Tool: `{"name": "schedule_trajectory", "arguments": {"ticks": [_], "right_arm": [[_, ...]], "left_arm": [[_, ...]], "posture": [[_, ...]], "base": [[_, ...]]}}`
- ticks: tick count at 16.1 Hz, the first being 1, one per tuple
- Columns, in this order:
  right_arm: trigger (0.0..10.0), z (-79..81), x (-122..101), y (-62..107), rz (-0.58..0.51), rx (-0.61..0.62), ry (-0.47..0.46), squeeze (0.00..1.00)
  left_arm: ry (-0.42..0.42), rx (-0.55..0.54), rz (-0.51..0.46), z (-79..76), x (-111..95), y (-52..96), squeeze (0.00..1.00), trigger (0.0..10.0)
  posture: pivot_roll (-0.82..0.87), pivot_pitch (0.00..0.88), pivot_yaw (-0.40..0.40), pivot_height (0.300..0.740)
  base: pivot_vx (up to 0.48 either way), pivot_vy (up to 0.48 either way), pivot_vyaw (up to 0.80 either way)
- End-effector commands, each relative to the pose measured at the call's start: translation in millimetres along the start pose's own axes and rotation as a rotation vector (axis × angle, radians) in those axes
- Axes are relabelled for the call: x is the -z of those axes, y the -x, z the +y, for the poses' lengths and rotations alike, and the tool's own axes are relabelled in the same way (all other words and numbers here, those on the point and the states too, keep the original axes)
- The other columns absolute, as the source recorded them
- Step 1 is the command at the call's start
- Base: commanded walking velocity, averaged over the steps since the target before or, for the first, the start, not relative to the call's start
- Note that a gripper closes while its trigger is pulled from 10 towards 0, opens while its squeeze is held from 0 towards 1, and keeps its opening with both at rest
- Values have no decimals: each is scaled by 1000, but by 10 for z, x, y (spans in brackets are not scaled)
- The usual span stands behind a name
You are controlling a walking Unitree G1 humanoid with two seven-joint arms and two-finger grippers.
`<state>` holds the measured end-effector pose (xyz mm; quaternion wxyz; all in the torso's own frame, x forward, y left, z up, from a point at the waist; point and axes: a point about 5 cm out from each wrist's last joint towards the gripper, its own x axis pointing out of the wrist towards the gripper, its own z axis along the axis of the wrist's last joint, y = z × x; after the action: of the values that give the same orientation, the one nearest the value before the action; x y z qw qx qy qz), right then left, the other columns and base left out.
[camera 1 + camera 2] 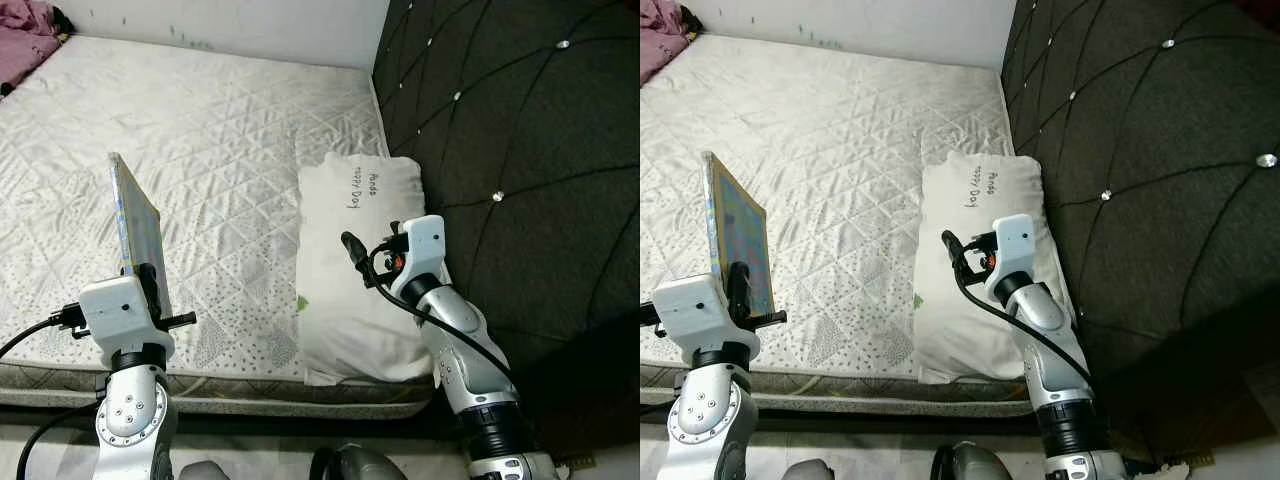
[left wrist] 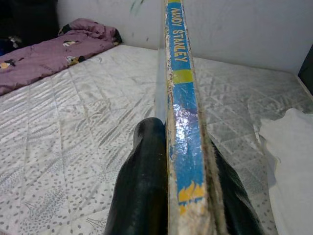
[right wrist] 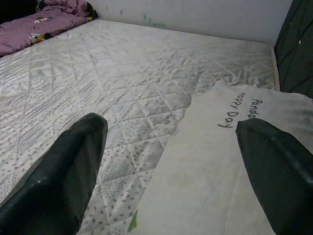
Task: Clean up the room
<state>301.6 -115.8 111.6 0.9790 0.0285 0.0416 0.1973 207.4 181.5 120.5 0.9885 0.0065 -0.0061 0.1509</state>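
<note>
Book stands upright over the mattress, pinched in the left gripper jaws. Right gripper hovers wide open above the white pillow.

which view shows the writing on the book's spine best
The left wrist view: the book, clamped in the left gripper, fills the frame edge-on, so "Mandy Stanley" reads on its blue spine. Both eye views show it upright above the mattress, cover and spine showing, too small to read.
</note>
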Motion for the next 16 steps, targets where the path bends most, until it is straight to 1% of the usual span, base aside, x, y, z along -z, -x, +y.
{"name": "schedule_trajectory", "arguments": {"ticks": [1, 4, 6, 12, 16], "right_arm": [[10000, -12, -29, 21, -3, -4, 4, 0], [10000, -29, -26, 15, 5, -5, 6, 0], [10000, -25, -17, 3, 13, -13, 9, 0], [10000, -31, 9, -12, 32, -15, 17, 0], [10000, -18, 23, -22, 40, -25, 25, 0]], "left_arm": [[13, -2, -42, -9, -101, -9, 0, 10000], [17, -7, -43, -21, -102, -23, 0, 10000], [21, -14, -44, -19, -103, -39, 0, 10000], [31, -9, -51, -39, -103, -51, 0, 10000], [35, -17, -47, -20, -85, -45, 0, 10000]], "posture": [[-21, 104, -106, 676], [-26, 101, -113, 641], [-24, 93, -116, 606], [-21, 81, -123, 606], [-16, 74, -128, 606]], "base": [[0, 0, 0], [0, 0, 0], [0, 0, 0], [0, 0, 0], [0, 0, 0]]}}
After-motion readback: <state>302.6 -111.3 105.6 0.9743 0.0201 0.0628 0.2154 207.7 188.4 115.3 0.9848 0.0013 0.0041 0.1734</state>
